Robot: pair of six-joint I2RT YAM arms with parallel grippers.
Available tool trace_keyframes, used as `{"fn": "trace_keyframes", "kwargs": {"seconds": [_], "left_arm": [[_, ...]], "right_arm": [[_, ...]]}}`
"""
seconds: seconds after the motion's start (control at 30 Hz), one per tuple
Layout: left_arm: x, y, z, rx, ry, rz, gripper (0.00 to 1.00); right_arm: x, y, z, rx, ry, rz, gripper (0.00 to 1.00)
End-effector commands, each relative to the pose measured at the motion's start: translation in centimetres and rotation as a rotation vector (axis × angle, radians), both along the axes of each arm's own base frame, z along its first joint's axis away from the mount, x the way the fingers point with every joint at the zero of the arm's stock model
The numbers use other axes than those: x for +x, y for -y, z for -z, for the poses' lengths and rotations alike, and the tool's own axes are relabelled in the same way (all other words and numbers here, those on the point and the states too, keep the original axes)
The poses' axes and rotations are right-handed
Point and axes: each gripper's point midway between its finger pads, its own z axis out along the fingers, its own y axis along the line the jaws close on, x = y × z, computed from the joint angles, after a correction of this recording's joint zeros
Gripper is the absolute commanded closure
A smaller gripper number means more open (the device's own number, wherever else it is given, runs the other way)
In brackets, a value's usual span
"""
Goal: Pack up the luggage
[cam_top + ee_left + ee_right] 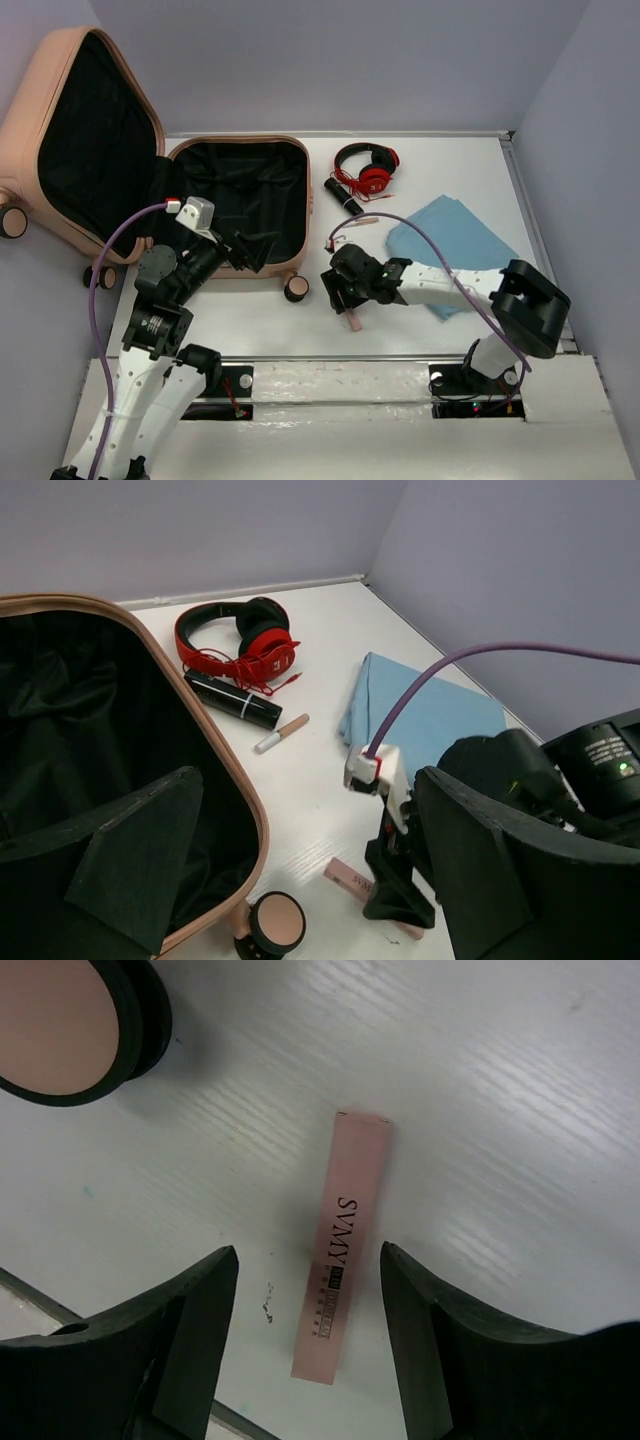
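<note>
On my right wrist cam the right gripper (308,1250) is spread wide, pointing down at the table (440,160). A slim pink box (350,1190) marked "SVMY" lies flat btwn its fingers, w/ a gap on each side, so nothing is pinched. The box is nearer the right-hand finger in that view. Can't tell if the fingertips touch the tabletop. Just beyond the box, upper left in the same view, is a pink-faced wheel (70,1020) w/ a black rim, belonging to the luggage (30,110).

The left gripper (305,780) is also spread, holding nothing, and hangs over the near right corner of the case's lower half.

The luggage sits at the table's far left, opened out. One peach half lies flat on the table w/ black lining up, and the other half is tipped up at the left, partly off the table edge. I see nothing inside either half but lining.

To the right of the case, far side of the table: red-and-black headphones (367,165), then a black tube (343,196) just beside them, then a thin pinkish stick (282,733). A folded blue cloth (455,235) lies farther right, partly under the right arm.
</note>
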Motion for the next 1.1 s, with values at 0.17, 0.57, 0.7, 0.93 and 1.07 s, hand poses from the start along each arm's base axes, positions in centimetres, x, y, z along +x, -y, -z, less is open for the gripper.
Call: {"fn": "trace_keyframes", "kwargs": {"seconds": [0.17,0.57,0.7,0.93,1.07], "left_arm": [[-0.5,-0.2,-0.9,-0.002,0.046,-0.005,0.01],[-0.7,-0.1,-1.1,-0.002,0.051,0.001,0.01],[-0.7,-0.3,-1.1,-0.004,0.05,-0.009,0.01],[0.6,-3.3,-0.9,-0.004,0.014,-0.205,0.01],[0.8,-6.0,-1.4,-0.014,0.014,-0.353,0.01]], "right_arm": [[1.1,-1.5,2.1,-0.065,0.038,0.058,0.48],[2.1,-0.5,0.1,-0.088,0.101,0.102,0.72],[4.5,-3.4,-8.1,0.061,0.246,0.079,0.73],[10.3,-13.9,-18.2,0.308,0.386,-0.07,0.76],[14.5,-19.5,-24.9,0.518,0.41,-0.061,0.4]]}}
